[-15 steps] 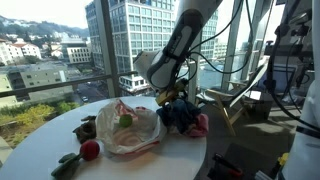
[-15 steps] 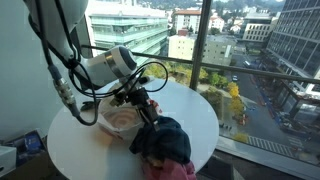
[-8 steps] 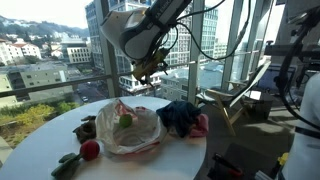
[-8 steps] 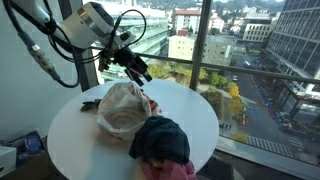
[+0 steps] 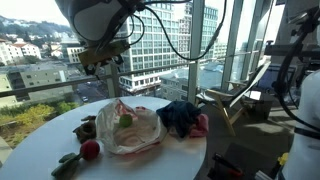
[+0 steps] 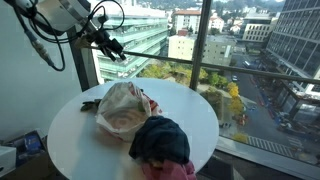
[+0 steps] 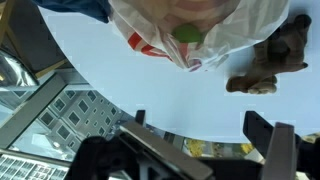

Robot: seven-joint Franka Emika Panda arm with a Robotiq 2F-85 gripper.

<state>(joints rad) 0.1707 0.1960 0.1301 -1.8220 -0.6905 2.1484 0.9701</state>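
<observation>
Pincer (image 7: 200,150) hung high over the table with its two fingers (image 7: 135,135) set wide apart and nothing between them. In both exterior views it (image 5: 104,58) (image 6: 113,48) was well above everything.

Nearest thing, straight below the pincer: thin white plastic bag with red print (image 7: 205,25), slumped open on the round white table (image 7: 120,85). A small green lump showed through the film; I could not tell what it was.
- Handling, my judgement: light, limp, slick film. It would collapse under a squeeze and sag once lifted, and the contents might roll toward the mouth.
- Best hold: the gathered film at the bag's upper rim (image 5: 128,108), pinched firmly. The flat side offers only a slippery skin.

Just beside the bag, off to one side below the pincer: a brown lumpy plush-like object (image 7: 268,60), near enough to catch a finger coming down wide.

On the bag's other side, a heap of dark blue cloth (image 6: 160,140) lay touching it, with a pink cloth (image 5: 201,126) under the far edge. Soft, but it crowds that flank.

Farther out toward the table edge lay a small red ball (image 5: 90,150) and a dark green object (image 5: 68,163), the ball right beside the bag.
</observation>
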